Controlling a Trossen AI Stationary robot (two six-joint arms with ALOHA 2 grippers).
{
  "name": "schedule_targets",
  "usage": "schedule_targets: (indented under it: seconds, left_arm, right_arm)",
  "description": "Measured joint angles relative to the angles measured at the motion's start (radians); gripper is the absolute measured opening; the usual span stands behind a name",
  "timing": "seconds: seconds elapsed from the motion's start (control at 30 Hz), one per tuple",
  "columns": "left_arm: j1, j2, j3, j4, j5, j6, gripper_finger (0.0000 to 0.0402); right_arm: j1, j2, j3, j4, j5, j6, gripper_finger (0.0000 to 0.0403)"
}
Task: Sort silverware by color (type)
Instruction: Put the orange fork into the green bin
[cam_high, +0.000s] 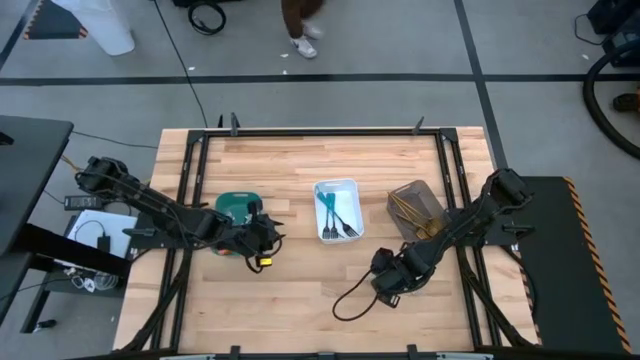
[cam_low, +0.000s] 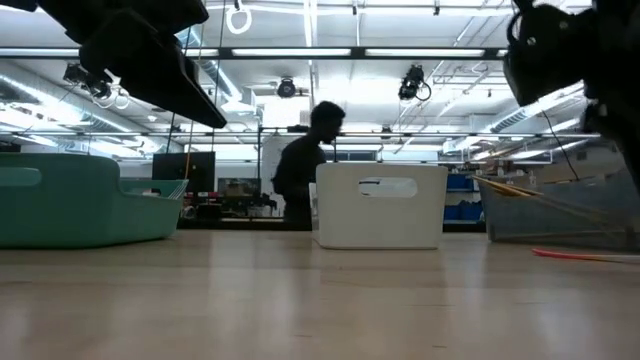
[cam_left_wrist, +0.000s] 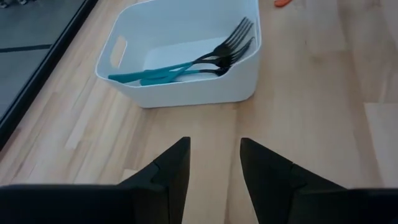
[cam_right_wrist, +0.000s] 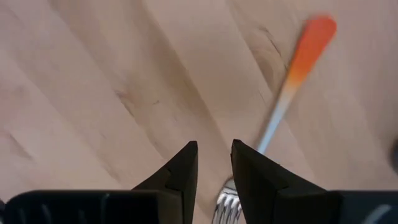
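Observation:
An orange-handled fork (cam_right_wrist: 292, 81) lies flat on the wooden table, its tines (cam_right_wrist: 225, 205) just under my right gripper (cam_right_wrist: 214, 163). That gripper points straight down, open, with the fork's neck passing behind one finger; I cannot tell whether it touches. Several blue-handled forks (cam_left_wrist: 186, 67) lie in the white tray (cam_high: 337, 190). Gold pieces (cam_high: 410, 212) rest in the grey-brown tray (cam_high: 428, 192). My left gripper (cam_left_wrist: 214, 165) hovers open beside the teal tray (cam_high: 232, 203), with nothing between its fingers.
The three trays stand in a row across the table's middle, the teal one (cam_low: 80, 200) at the left, the white one (cam_low: 380, 205) in the centre, the grey-brown one (cam_low: 560, 210) at the right. A black cable (cam_high: 350, 296) loops beside my right gripper. A person stands beyond the far edge.

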Motion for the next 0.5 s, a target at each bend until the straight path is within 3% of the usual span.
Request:
schedule_targets:
  seconds: [0.23,0.5]
  left_arm:
    - [0.011,0.0,0.0,0.0,0.003,0.0,0.0148]
    - [0.011,0.0,0.0,0.0,0.005,0.0,0.0148]
  right_arm:
    - [0.01,-0.069,-0.144,0.144,-0.034,0.163,0.0104]
    - [0.014,-0.101,-0.209,0.134,-0.06,0.268,0.0104]
